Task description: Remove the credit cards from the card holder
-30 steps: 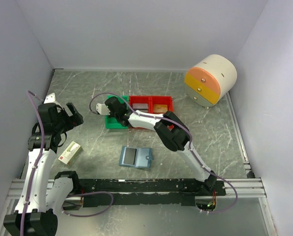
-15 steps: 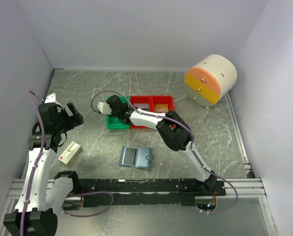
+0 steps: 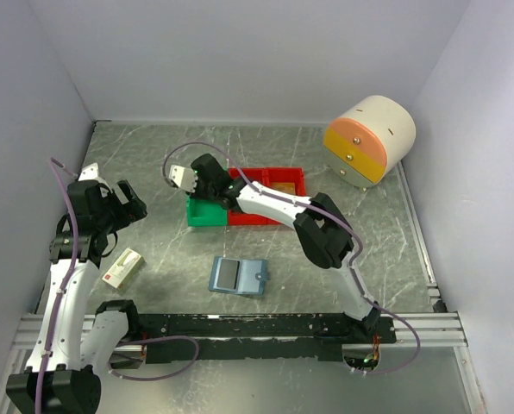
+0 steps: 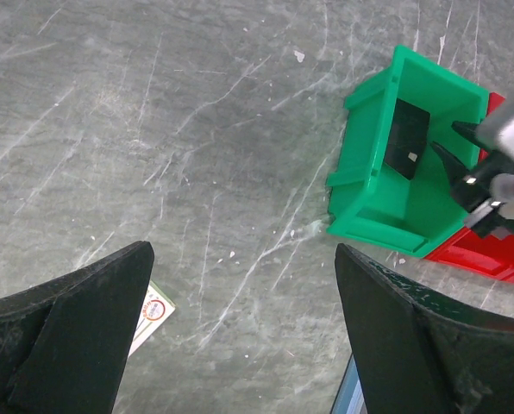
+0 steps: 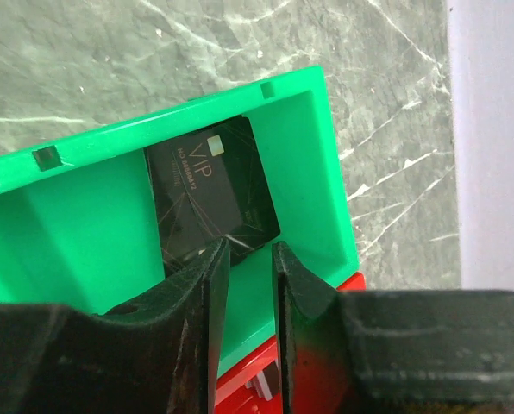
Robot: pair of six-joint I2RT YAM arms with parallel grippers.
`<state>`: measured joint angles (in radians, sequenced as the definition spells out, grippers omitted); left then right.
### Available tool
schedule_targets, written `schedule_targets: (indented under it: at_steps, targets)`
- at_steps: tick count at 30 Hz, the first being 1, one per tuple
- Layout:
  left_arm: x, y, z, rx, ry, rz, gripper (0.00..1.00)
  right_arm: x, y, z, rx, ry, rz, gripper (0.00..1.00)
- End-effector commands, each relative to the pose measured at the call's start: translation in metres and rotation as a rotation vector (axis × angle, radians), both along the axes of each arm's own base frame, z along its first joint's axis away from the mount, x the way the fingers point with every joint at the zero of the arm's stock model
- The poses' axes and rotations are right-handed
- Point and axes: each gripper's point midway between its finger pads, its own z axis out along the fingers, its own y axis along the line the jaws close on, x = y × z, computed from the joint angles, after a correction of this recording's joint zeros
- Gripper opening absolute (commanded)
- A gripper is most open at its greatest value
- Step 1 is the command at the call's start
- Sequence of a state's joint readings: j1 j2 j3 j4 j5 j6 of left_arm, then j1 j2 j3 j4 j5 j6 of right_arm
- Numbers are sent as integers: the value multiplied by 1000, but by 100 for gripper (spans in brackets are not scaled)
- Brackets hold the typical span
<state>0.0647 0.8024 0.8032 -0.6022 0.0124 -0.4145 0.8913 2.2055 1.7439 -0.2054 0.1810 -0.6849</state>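
Only from right wrist, VIP lettering on credit card (image 5: 209, 194)

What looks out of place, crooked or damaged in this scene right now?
Nothing stands out. The black VIP card lies inside the green bin, the blue card holder lies open and flat nearby, and nothing looks spilled or damaged.

Marbled table (image 3: 386, 233), bins (image 3: 205, 221), card holder (image 3: 239, 276), box (image 3: 123, 267), drawers (image 3: 369, 140)
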Motion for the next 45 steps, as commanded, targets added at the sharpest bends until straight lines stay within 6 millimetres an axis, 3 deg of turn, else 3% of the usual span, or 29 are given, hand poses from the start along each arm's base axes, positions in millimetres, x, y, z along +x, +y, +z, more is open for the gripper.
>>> schedule_targets:
  at_steps: [1,4,7,9,12,19,28,34,40,45]
  targets:
    - [5,-2,5,1,-35,-25,98,-5,0,19,159,92,-48,27]
    - [5,-2,6,2,-35,-24,98,-3,4,20,287,222,-167,27]
    - [5,-1,6,3,-35,-22,97,-27,18,1,383,478,-246,20]
    - [5,-1,6,3,-36,-22,97,-34,21,-12,421,571,-328,11]
    - [5,-1,7,3,-40,-21,97,-43,25,-28,458,638,-425,7]
    - [4,0,7,5,-41,-16,97,-43,28,-62,415,612,-594,5]
    - [4,-1,7,5,-39,-18,97,-17,6,-71,417,456,-757,4]
    - [4,0,6,4,-38,-18,97,-13,4,-92,378,452,-780,5]
    - [5,-1,6,4,-35,-19,97,-1,-4,-95,382,369,-827,5]
    - [5,-1,5,2,-31,-21,97,4,-3,-86,367,310,-814,5]
